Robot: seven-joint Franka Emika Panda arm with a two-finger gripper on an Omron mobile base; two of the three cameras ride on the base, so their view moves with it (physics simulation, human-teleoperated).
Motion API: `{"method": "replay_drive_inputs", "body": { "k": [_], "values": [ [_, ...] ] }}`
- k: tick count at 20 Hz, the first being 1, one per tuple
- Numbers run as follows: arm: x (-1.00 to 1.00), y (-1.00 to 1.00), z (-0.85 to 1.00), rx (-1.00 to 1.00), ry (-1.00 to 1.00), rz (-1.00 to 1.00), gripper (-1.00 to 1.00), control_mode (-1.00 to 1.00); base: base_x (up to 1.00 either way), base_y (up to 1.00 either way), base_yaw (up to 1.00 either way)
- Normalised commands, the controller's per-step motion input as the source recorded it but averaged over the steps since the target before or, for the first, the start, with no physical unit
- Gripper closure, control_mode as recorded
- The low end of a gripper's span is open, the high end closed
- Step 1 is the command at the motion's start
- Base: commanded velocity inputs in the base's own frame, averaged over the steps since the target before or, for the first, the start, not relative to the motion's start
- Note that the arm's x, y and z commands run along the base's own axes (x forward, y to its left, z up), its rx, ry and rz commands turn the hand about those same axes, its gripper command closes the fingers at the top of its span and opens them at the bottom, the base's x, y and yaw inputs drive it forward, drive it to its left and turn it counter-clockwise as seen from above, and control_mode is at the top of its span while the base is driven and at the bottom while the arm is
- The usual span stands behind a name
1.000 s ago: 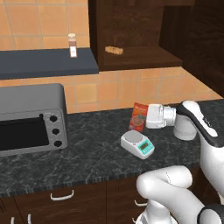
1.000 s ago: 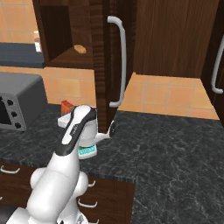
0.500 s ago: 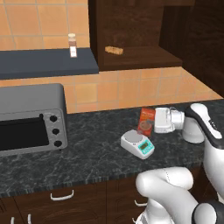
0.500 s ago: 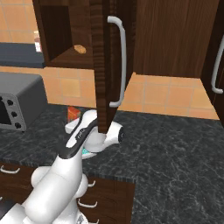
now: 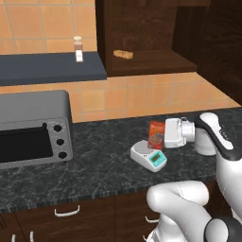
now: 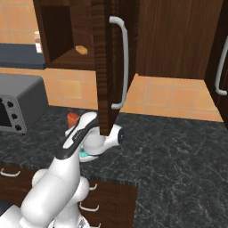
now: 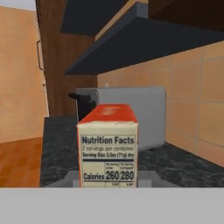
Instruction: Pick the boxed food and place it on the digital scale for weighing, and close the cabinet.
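Small flat red-orange cardboard box (image 5: 156,134) held by two-finger gripper (image 5: 166,133), just above far-right edge of white-grey scale (image 5: 148,155). Prob. light, stiff, easy to dent; hold flat sides, gently.

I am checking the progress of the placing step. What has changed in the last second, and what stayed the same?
The claw, shut on the small red-orange carton of boxed food, carried it rightward and slightly lower, to just above the small white-grey digital scale. The scale, the grey toaster oven and the open dark brown cabinet door stayed put.
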Motion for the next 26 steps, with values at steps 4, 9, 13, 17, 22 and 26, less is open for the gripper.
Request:
{"method": "replay_drive_inputs", "body": {
  "k": [4, 9, 13, 17, 22, 26],
  "values": [
    [0.09, 0.05, -0.23, 0.0, 0.0, 0.0, 1.0, -1.0, 0.0, 0.0, 0.0],
    [0.23, 0.0, -0.23, 0.0, 0.0, 0.0, 1.0, -1.0, 0.0, 0.0, 0.0],
    [0.36, -0.02, -0.24, 0.0, -0.02, 0.03, 1.0, -1.0, 0.0, 0.0, 0.0],
    [0.32, 0.0, -0.24, 0.0, -0.02, 0.01, 1.0, -1.0, 0.0, 0.0, 0.0],
    [0.34, -0.12, -0.08, 0.0, 0.0, 0.0, 1.0, -1.0, 0.0, 0.0, 0.0],
    [0.31, -0.16, -0.08, 0.0, 0.0, 0.0, 1.0, -1.0, 0.0, 0.0, 0.0]
  ]
}}
